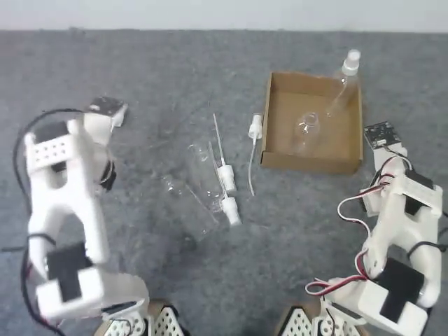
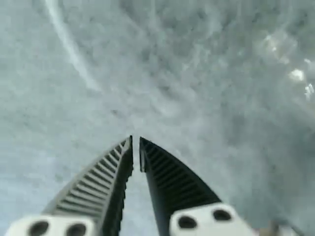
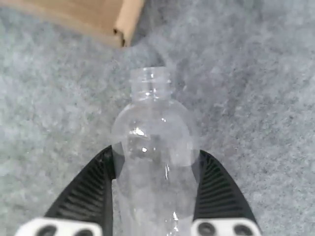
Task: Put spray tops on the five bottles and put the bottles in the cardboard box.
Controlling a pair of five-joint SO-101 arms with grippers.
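**Fingers (image 3: 93, 191) of the right gripper (image 3: 155, 157) pinch the held bottle (image 3: 152, 132), no top on it**

I have the held bottle clamped round its body, its threaded neck open and aimed at a corner of the box (image 3: 120, 24). The left gripper (image 2: 136, 140) has its fingers pressed almost together on nothing, over bare mat (image 2: 197, 73).

My worries: the clear wall is slick and round, so the bottle could twist or slide when a top is pushed on, or it could go into the box without one. The loose tops (image 1: 227, 175) carry thin tubes that could bend or miss the neck. Farther off, the capped bottle (image 1: 346, 77) leans on the box's far wall, and a knock could tip it out.

I cannot tell whether my bottle's base rests on the mat. The loose bottles (image 1: 192, 192) melt into the mat, so I cannot count them. Another in the box looks topless, but I am unsure.
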